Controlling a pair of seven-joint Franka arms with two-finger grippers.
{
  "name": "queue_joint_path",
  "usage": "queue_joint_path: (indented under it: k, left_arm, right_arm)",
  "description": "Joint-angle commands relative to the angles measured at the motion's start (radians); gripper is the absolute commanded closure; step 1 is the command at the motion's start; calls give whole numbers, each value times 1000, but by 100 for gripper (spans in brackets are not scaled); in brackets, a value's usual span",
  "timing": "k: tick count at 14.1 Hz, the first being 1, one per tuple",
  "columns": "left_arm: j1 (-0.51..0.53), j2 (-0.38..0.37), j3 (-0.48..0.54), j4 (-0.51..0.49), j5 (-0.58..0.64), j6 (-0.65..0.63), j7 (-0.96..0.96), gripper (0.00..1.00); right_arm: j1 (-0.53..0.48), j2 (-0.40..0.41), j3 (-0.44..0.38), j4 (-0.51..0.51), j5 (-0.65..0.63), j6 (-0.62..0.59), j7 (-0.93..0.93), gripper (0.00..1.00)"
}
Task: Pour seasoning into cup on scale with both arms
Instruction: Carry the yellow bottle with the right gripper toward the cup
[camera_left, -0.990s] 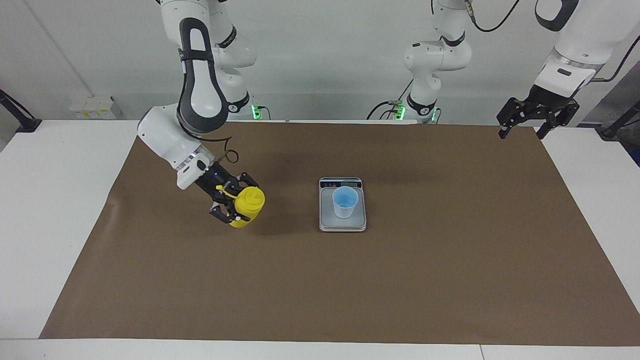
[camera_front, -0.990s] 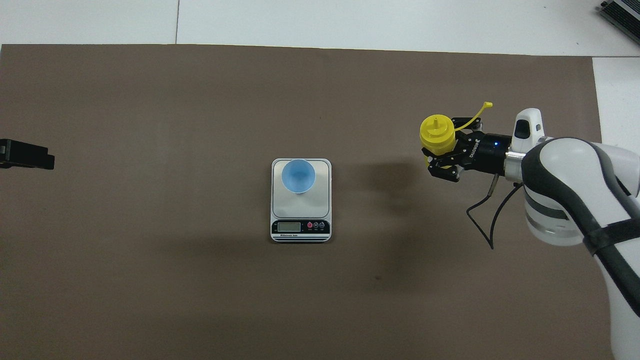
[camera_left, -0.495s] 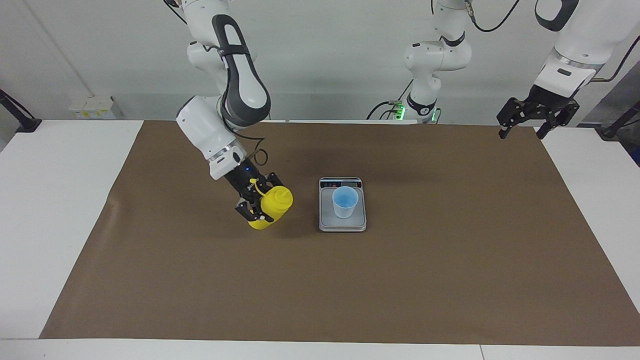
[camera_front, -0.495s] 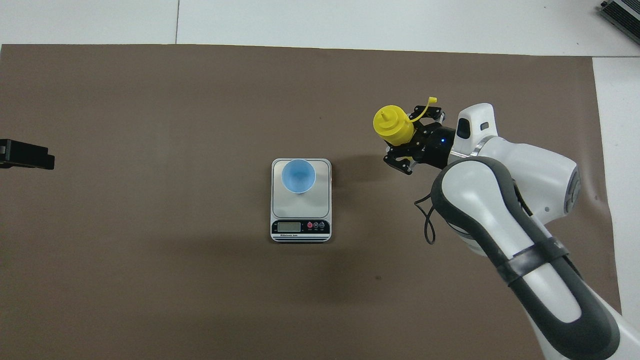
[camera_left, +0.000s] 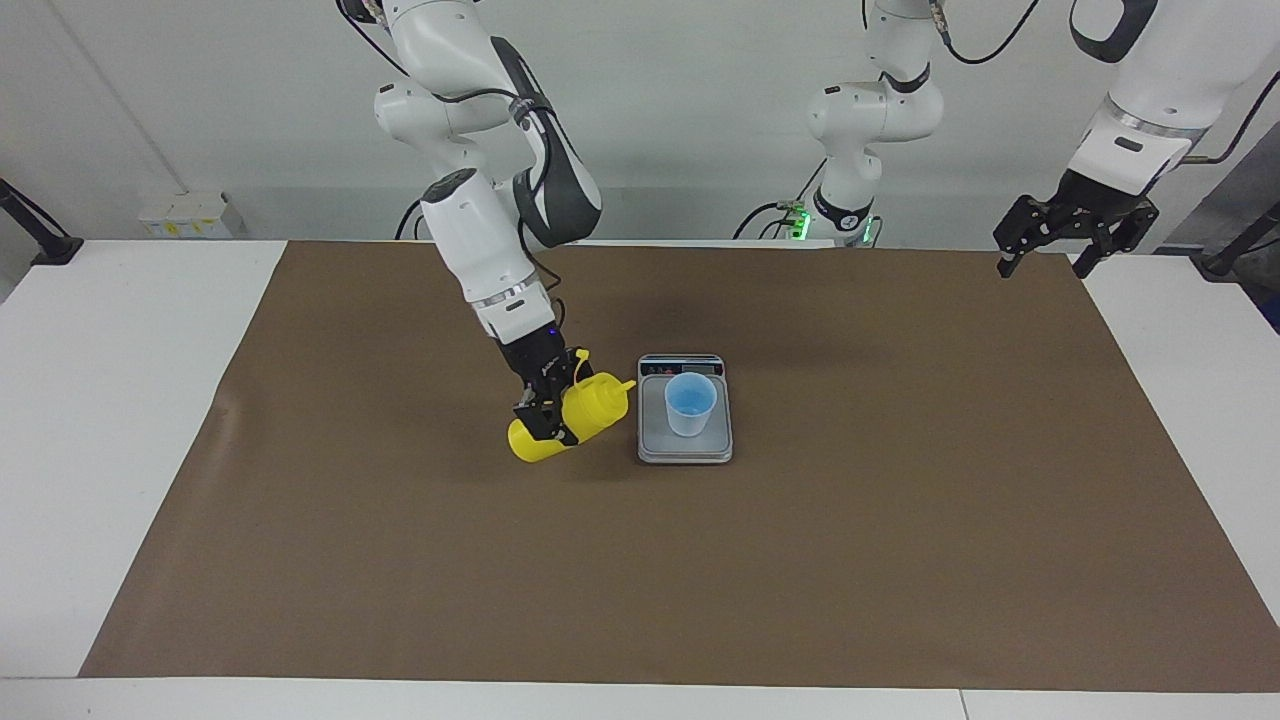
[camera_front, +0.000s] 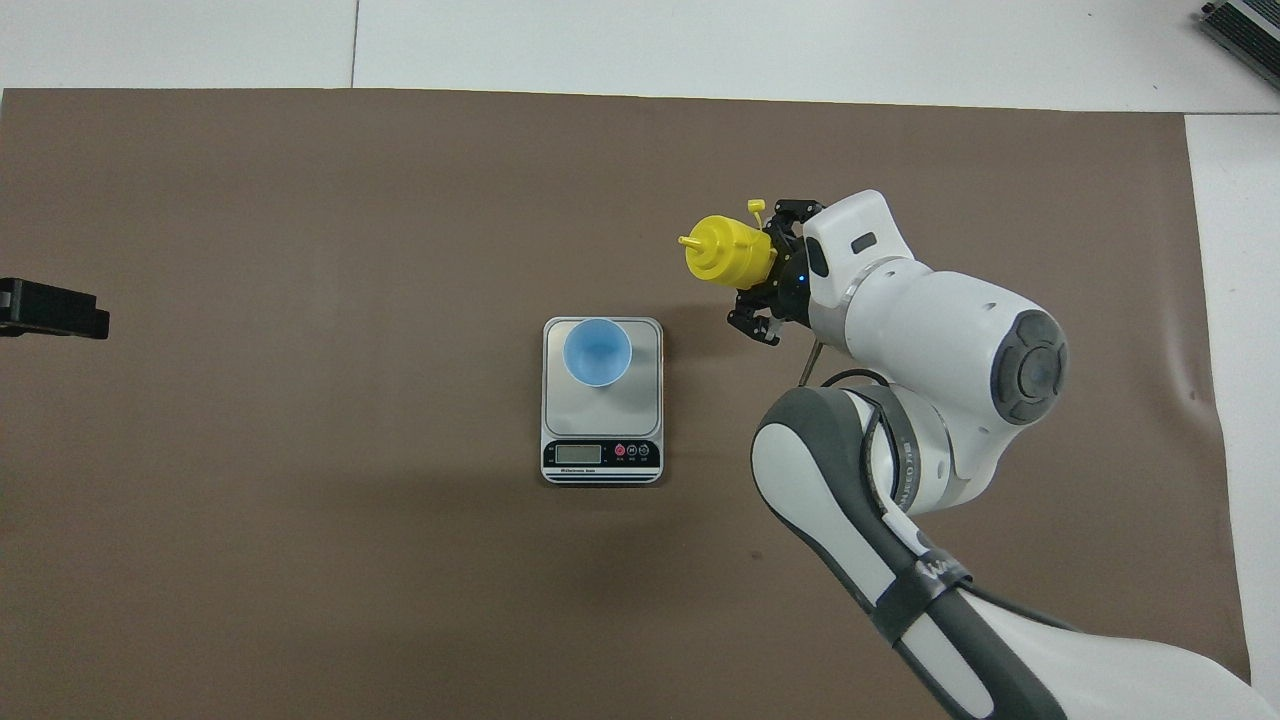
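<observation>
Facing view | right gripper (camera_left: 548, 404) clenched on tilted seasoning (camera_left: 580, 417) | nozzle toward cup (camera_left: 690, 403)

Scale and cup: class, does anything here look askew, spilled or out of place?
Nothing is spilled. The cup stands upright on the scale, off-centre, toward the edge away from the display. The bottle, held by the right tool, is tilted with its nozzle toward the cup.
</observation>
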Motion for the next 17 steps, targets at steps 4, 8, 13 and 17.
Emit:
queue_joint_path:
  k: [4, 8, 13, 17]
  left_arm:
    - [3, -28, 0, -33, -13, 7, -10, 0]
    - [2, -28, 0, -33, -13, 7, -10, 0]
    - [2, -28, 0, -33, -14, 7, -10, 0]
    - [3, -28, 0, -33, -13, 7, -10, 0]
  right_arm:
    - [60, 47, 2, 150, -579, -228, 369, 100]
    - [88, 47, 3, 152, -774, -298, 388, 100]
    - [132, 58, 5, 156, -942, -383, 400, 100]
    - [184, 88, 3, 219, -1009, -511, 440, 100]
